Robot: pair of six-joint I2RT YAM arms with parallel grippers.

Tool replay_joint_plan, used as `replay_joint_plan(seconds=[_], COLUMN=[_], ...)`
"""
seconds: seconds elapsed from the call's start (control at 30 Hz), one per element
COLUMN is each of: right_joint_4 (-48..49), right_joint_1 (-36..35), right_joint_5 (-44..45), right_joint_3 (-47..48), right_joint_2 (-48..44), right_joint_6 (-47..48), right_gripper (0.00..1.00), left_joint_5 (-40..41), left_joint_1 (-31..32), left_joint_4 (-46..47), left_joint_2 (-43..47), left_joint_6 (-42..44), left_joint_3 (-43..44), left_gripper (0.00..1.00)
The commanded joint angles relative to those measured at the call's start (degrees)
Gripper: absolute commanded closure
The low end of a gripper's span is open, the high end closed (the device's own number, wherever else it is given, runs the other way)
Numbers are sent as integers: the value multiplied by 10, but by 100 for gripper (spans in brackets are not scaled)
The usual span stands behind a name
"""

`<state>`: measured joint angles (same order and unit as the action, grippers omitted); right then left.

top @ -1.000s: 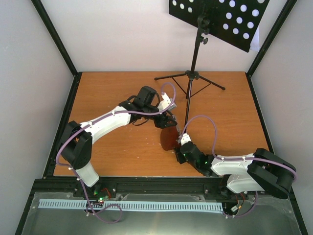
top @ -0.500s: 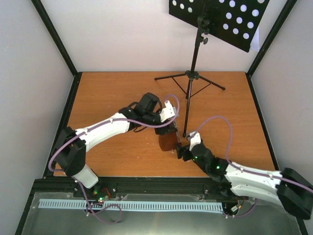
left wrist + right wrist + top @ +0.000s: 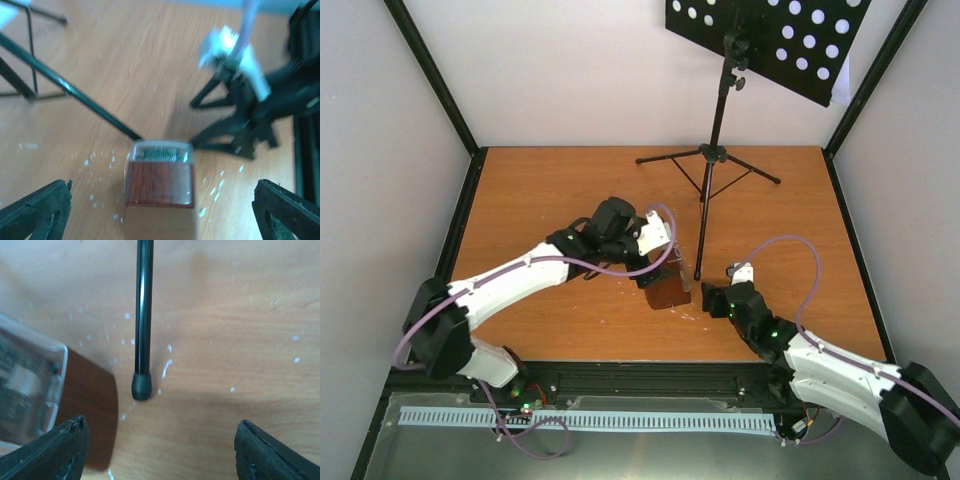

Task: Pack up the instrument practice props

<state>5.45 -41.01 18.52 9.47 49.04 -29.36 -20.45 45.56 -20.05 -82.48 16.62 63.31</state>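
- Top external view:
  - The metronome (image 3: pixel 667 291) sits on the counter (image 3: pixel 550 190) near its middle. It is just beside the foot of the nearest leg of the music stand (image 3: pixel 720 110).
  - The stand rises at the far side of the counter, and its perforated desk hangs at the top of the view.
  - The left pincer (image 3: pixel 656 266) is over the metronome's far-left side. The right pincer (image 3: pixel 713 299) is just to its right, apart from it.
  - From this height I cannot tell how either pair of jaws stands.
- Left wrist view:
  - This view settles the left pincer's state. Its fingers (image 3: pixel 35 210) are spread wide and released.
  - The metronome lies between them and touches neither.
  - The clear cover shows at the metronome's far end and red-brown wood at the near end.
  - The stand leg ends right at the cover's far-left corner.
  - The right arm shows beyond, blurred.
- Right wrist view:
  - The right pincer is spread wide and grips nothing.
  - Between its fingers (image 3: pixel 55 450) the stand leg runs down to its rubber foot (image 3: pixel 141 388), which rests on the counter.
  - The metronome is at the left edge, just beside the foot. Contact between them cannot be told.
  - White specks dot the wood.
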Motion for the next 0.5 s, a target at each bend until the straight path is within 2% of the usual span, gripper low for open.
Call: replay_joint_plan(seconds=[0.0, 0.1, 0.23, 0.47], right_joint_4=[44, 78, 142, 200], right_joint_1=[3, 3, -9, -99], right_joint_5=[-33, -56, -130, -162], right_joint_3=[37, 53, 65, 128], right_joint_2=[85, 144, 191, 304], right_joint_6=[39, 69, 96, 85], right_gripper=[23, 24, 28, 34], left_joint_5=[-88, -102, -124, -127], left_joint_1=[-40, -78, -128, -203], left_joint_4=[48, 47, 43, 4], left_joint_2=[82, 118, 161, 193], left_joint_6=[-77, -127, -187, -269], left_joint_3=[13, 13, 13, 44], left_gripper=[0, 1, 0, 1])
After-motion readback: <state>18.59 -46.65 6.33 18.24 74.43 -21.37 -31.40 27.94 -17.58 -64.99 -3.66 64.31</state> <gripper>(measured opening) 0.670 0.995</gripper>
